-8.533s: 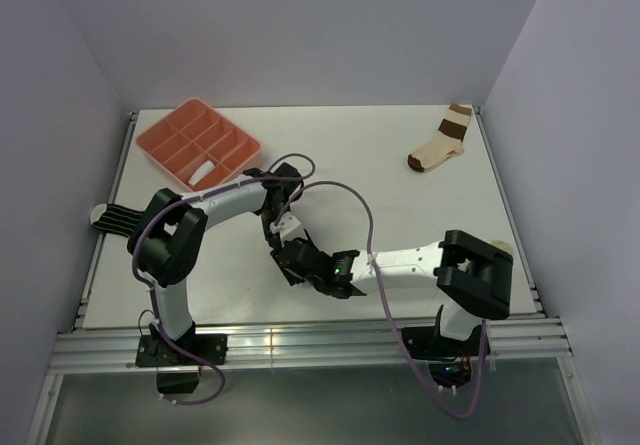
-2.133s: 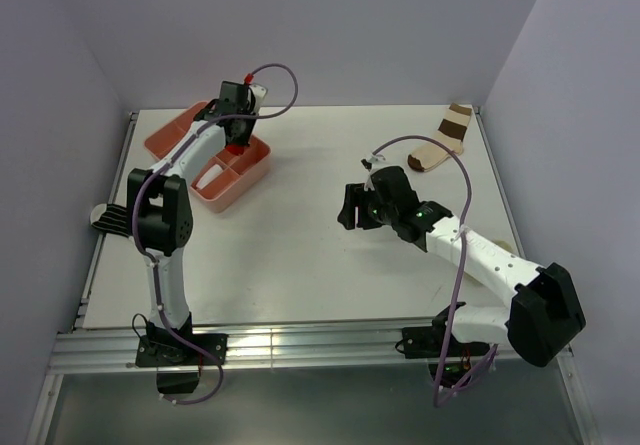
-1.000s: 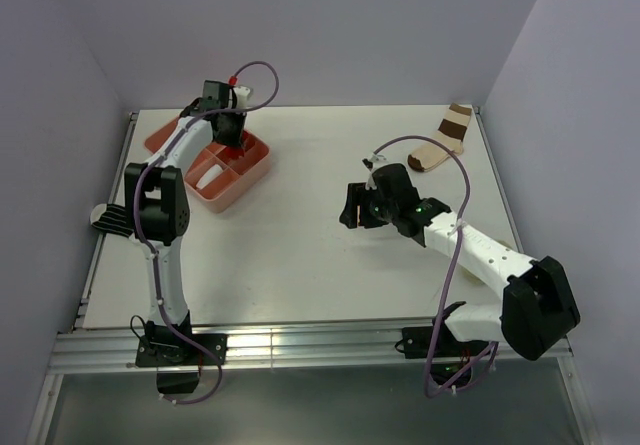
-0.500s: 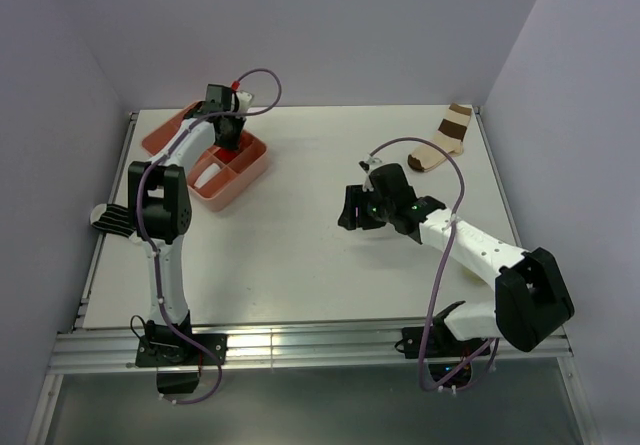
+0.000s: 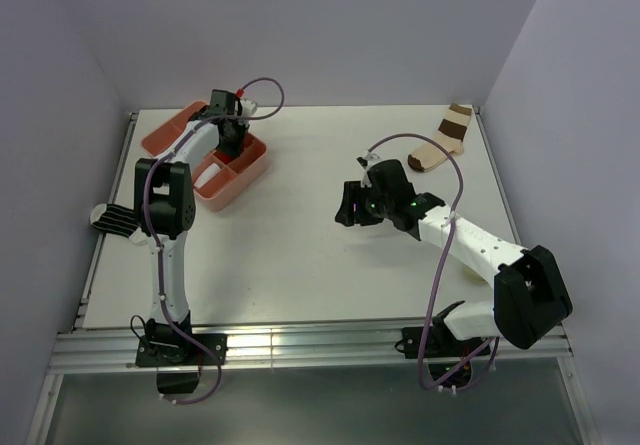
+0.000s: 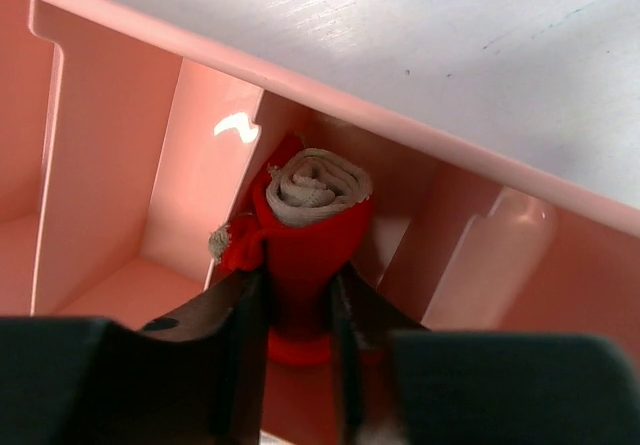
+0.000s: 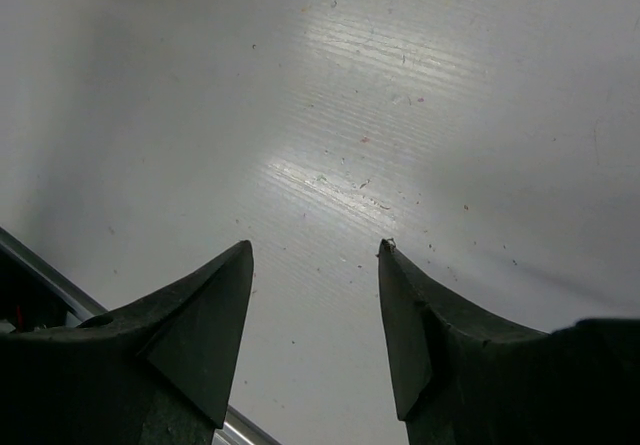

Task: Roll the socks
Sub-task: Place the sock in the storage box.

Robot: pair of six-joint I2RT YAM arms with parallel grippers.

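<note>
The tan sock with a red end [image 6: 305, 220] is rolled up and stands inside a compartment of the salmon tray [image 6: 110, 135]. My left gripper [image 6: 298, 290] is shut on its red part, and in the top view the gripper [image 5: 232, 137] is down in the tray [image 5: 252, 170]. A white sock [image 5: 208, 177] lies in a near compartment. The black-and-white thin-striped sock [image 5: 115, 217] lies at the table's left edge. My right gripper [image 5: 346, 208] is open and empty over bare table in mid-table, as the right wrist view [image 7: 315, 255] shows.
A cream sock with broad brown bands [image 5: 441, 143] lies at the back right. The tray has thin dividers [image 6: 215, 180] close on both sides of the held sock. Walls enclose the table at the back, left and right.
My left gripper has shifted left and toward the back, over the tray with the rolled sock. My right gripper has moved to the right.
</note>
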